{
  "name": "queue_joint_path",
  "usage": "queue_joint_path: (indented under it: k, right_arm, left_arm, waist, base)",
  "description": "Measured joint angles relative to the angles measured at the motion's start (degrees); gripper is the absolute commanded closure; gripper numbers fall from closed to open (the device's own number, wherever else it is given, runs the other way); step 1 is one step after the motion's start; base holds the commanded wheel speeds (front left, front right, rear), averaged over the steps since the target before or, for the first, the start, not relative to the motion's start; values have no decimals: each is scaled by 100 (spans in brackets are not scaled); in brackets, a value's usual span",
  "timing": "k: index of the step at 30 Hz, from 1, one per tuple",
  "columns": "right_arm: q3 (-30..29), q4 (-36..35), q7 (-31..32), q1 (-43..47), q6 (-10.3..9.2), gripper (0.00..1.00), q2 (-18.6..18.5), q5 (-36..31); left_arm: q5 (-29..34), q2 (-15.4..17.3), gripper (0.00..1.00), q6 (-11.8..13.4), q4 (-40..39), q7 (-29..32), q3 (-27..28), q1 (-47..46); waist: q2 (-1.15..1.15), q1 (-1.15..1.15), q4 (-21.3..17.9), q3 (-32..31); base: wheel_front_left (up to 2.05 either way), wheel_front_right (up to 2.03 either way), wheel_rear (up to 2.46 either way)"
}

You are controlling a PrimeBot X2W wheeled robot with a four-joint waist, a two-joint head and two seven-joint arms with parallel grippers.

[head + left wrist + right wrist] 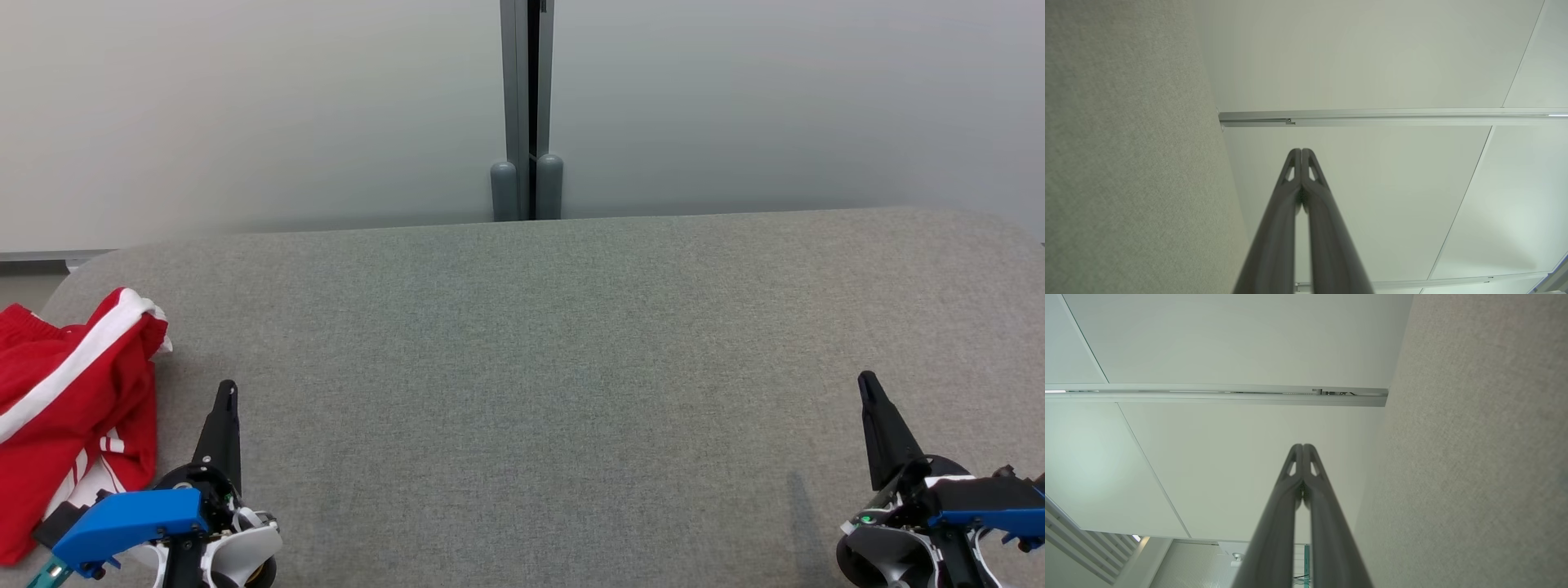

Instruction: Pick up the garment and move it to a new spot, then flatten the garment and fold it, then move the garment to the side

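A red garment with white stripes lies crumpled at the left edge of the grey fabric table, partly hanging past that edge. My left gripper stands just to the garment's right, apart from it, fingers pressed together and holding nothing. My right gripper hovers over the lower right of the table, also shut and empty. In the left wrist view the left gripper has its tips touching, with the wall behind them. In the right wrist view the right gripper shows its fingers closed the same way.
The table's far edge runs along a pale wall with a grey vertical post at its middle. The wide grey surface stretches between the two grippers. The floor shows past the rounded left corner.
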Motion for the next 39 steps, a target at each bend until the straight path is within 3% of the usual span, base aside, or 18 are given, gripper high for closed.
queue_joint_path:
  k: [37, 38, 39]
  right_arm:
    - [0, -1, 0, 0, 0, 100, 0, 0]
    - [1, 15, -1, 2, 0, 0, 4, -1]
    - [4, 62, -2, 16, -1, 0, 19, -1]
  left_arm:
    - [0, 0, 100, 0, 0, 0, 0, 0]
    - [2, -1, 0, 1, 16, -4, -1, 7]
    - [3, -9, 0, 1, 65, -7, -1, 41]
  waist:
    - [0, 0, 0, 0]
    - [0, 0, 0, 0]
    - [0, 0, 0, 0]
  base:
    - [0, 0, 0]
    - [0, 0, 0]
    - [0, 0, 0]
